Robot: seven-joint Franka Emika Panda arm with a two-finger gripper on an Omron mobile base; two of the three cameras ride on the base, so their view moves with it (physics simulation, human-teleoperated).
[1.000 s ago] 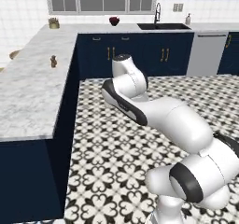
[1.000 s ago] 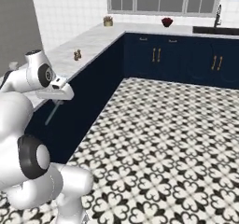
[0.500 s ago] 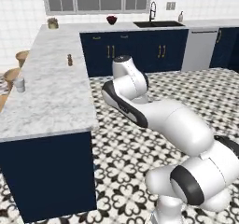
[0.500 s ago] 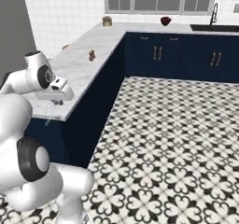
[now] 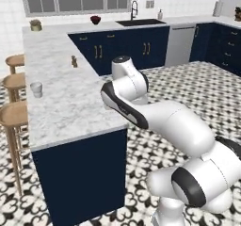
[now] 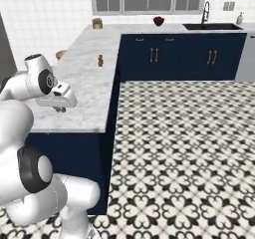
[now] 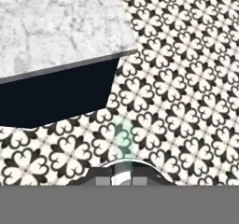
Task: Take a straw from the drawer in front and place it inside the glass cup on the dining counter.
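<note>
The dining counter is a long marbled top on a navy base, and the glass cup stands upright near its left edge by the stools. My gripper hangs by the counter's near corner, well right of the cup. In the hand view my gripper is shut on the straw, a thin pale stick pointing away over the patterned floor, with the counter's corner at the upper left. The drawer is out of view.
Round wooden stools line the counter's left side. A small dark shaker stands further back on the top. Navy cabinets, a sink and a dark bowl lie beyond. Patterned floor spreads to the right.
The base has driven, so both base views have shifted: the dining counter's end has come closer and the stools and cup have come into sight. The gripper has stayed shut.
</note>
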